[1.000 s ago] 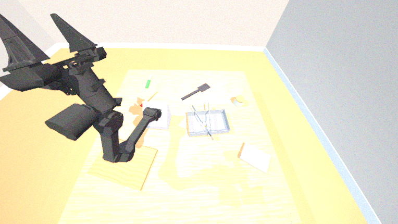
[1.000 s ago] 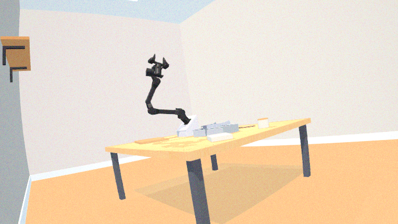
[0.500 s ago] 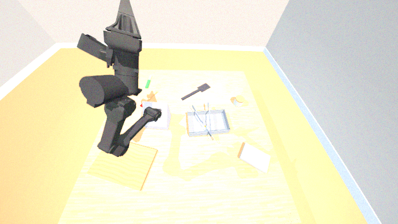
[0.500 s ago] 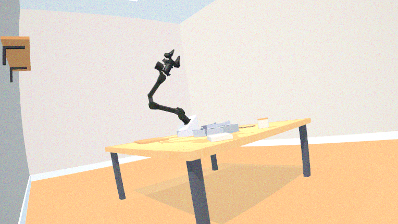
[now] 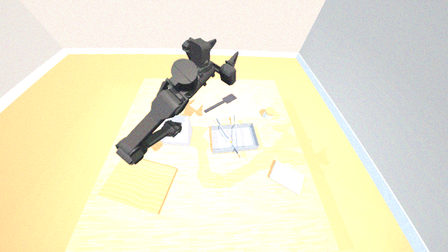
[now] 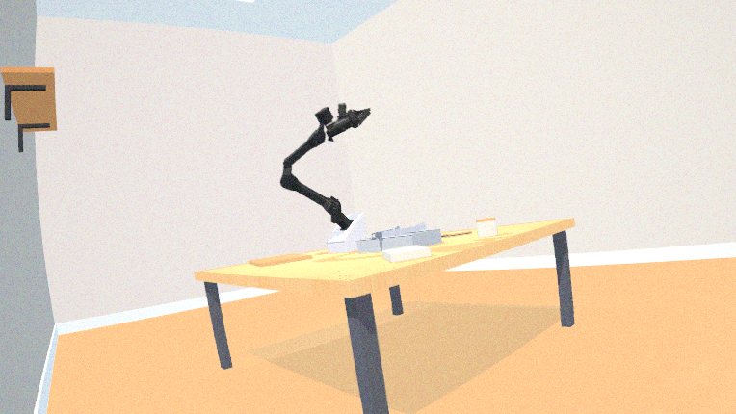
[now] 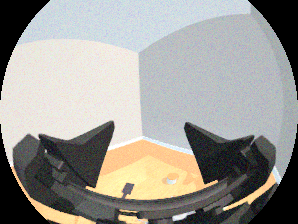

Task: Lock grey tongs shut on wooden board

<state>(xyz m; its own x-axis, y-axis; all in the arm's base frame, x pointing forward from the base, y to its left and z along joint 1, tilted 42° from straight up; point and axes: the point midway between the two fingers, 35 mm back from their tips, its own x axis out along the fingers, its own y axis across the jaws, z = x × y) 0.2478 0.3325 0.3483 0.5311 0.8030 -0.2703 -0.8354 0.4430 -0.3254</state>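
Note:
The grey tongs (image 5: 236, 151) (image 6: 378, 236) lie open across the roasting tin (image 5: 219, 151) (image 6: 429, 237). Their two arms spread toward the back of the table, and the joined end reaches over the tin's front rim in the top view. The wooden board (image 5: 141, 184) (image 6: 280, 260) lies flat at the front left, with nothing seen on it. My gripper (image 5: 226, 46) (image 6: 369, 110) (image 7: 150, 125) is wide open and empty, high above the table, and far from both tongs and board. The wrist view shows neither the tongs nor the board clearly.
A dark spatula (image 5: 229, 98) (image 7: 128, 188) lies behind the tin. A small jar (image 5: 268, 113) (image 6: 486, 227) stands at the back right. A white block (image 5: 287, 177) (image 6: 407, 253) lies at the front right. The white arm base (image 5: 185, 139) (image 6: 340, 244) stands between board and tin.

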